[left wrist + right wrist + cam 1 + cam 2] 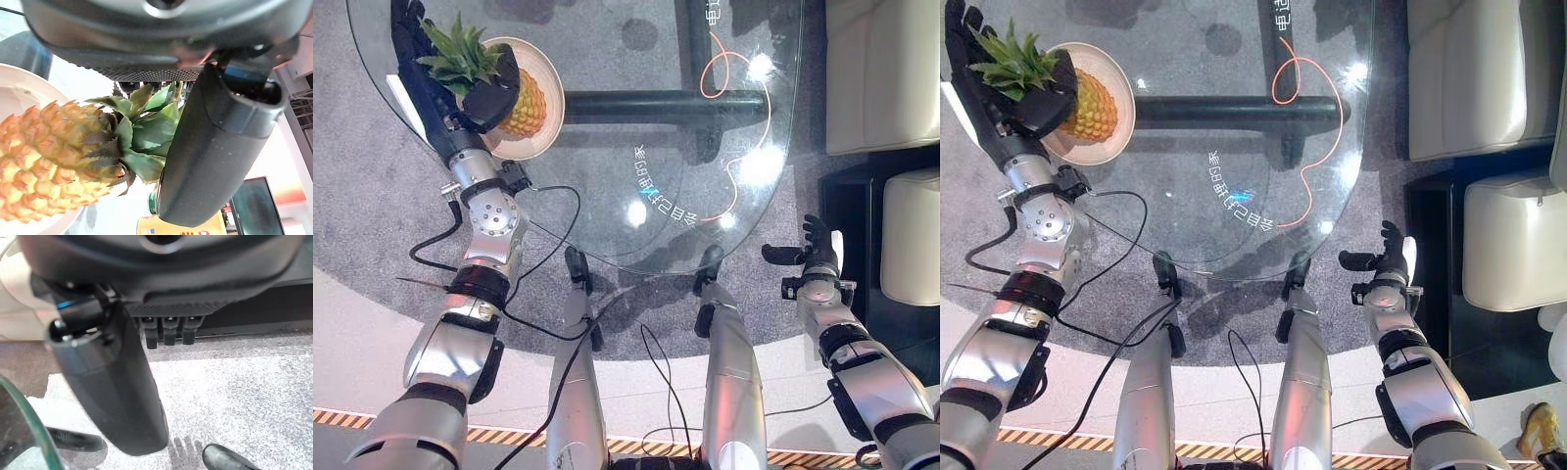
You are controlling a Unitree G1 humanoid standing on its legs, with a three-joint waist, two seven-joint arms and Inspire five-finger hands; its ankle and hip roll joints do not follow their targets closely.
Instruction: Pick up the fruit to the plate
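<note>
A pineapple lies on its side on a cream plate at the far left of the round glass table, its green crown pointing toward my left hand. That hand is open: the fingers reach straight past the leaves, and the thumb lies across the base of the crown. My right hand hangs open off the table's near right edge, above the grey carpet, and holds nothing.
A thin orange printed line loops over the right part of the glass. A dark bar of the table frame runs under the top. White sofa cushions and a dark low unit stand at the right.
</note>
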